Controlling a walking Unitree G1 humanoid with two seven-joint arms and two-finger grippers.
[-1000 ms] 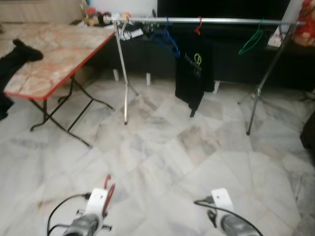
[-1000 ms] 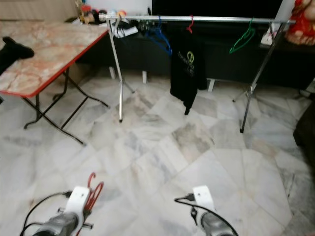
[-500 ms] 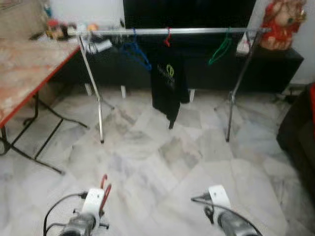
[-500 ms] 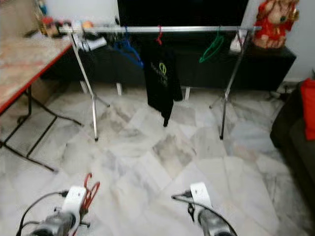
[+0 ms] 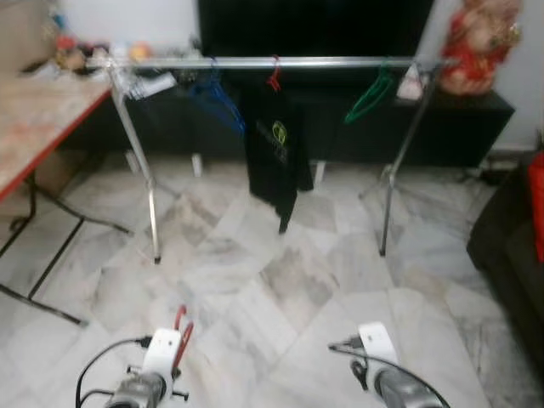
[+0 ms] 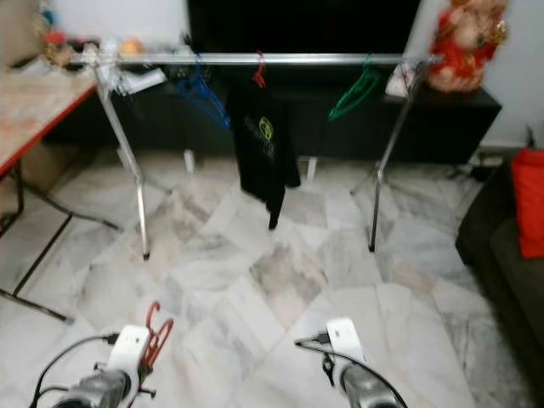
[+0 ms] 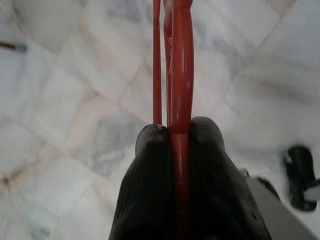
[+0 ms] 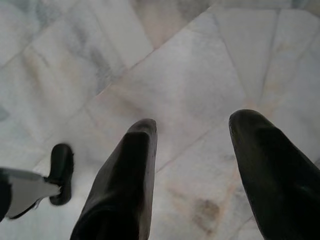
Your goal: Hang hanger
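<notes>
Nearest, at about 7 o'clock in the head view, the left gripper (image 7: 180, 150) pinches a red hanger (image 7: 181, 65) between its ribbed black fingers (image 7: 150, 180), carried low and ahead, likely so it rides steady on the way to the rail. The hanger is smooth, glossy plastic; its thin bars run straight out past the fingertips, and its curved hook (image 5: 181, 323) peeks above the wrist. At 5 o'clock the right gripper (image 8: 192, 135) hangs with its two fingers spread wide on nothing, over the floor (image 5: 280, 280) of pale grey-veined marble tiles set diagonally.

Farther off, toward 12 o'clock, stands a rack (image 5: 280, 62): a thin shiny metal rail on slanted legs. On it hang a blue hanger (image 5: 214, 95), a black shirt (image 5: 276, 149) on a red hook, and a green hanger (image 5: 367, 95). A bare stretch lies between shirt and green hanger. At 10 o'clock a red-edged table (image 5: 38, 127) shows; at 1 o'clock, a red figurine (image 5: 478, 42) on a dark cabinet (image 5: 459, 119).
</notes>
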